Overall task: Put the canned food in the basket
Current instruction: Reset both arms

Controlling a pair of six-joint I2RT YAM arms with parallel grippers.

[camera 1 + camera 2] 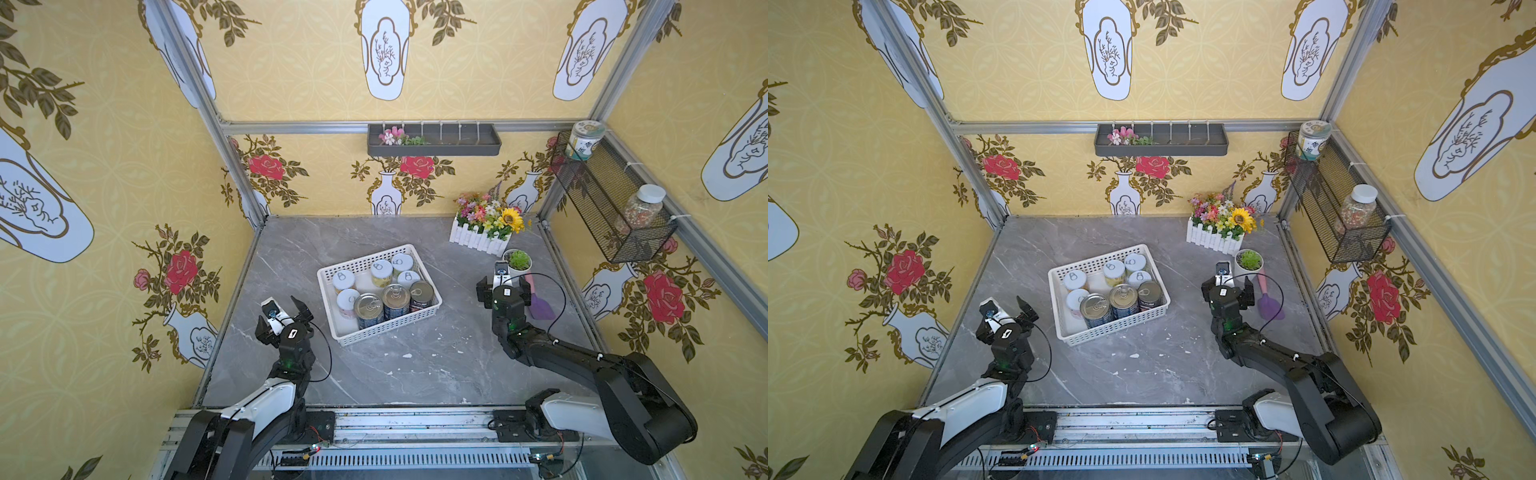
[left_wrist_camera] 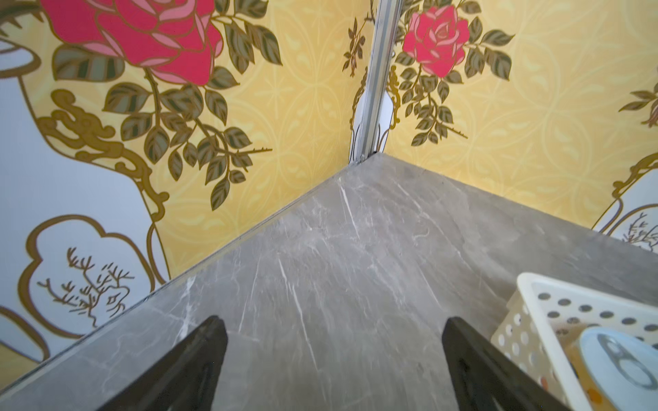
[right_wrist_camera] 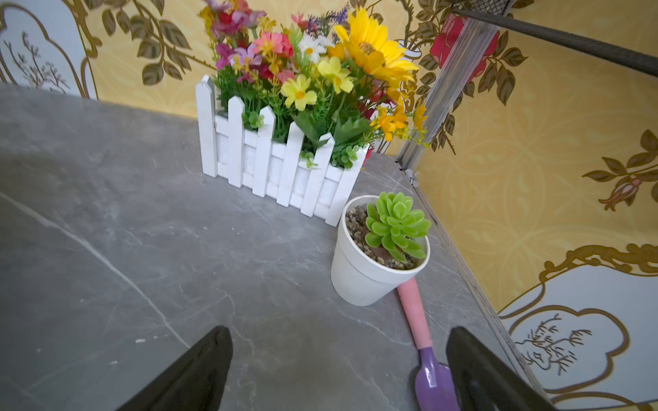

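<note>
Grey marbled tabletop (image 1: 415, 365) carried the basket (image 1: 386, 330), all eight tins of canned food (image 1: 395, 296) standing inside; I saw left jaws released near it, right jaws released well apart.

Bright, even diffuse light; faint soft shadows; wide-angle bowing at edges; wrist-view near foreground slightly soft

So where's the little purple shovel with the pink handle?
In both top views the purple plastic shovel lies near the grey table's right edge, beside the white succulent pot and right gripper.
</note>
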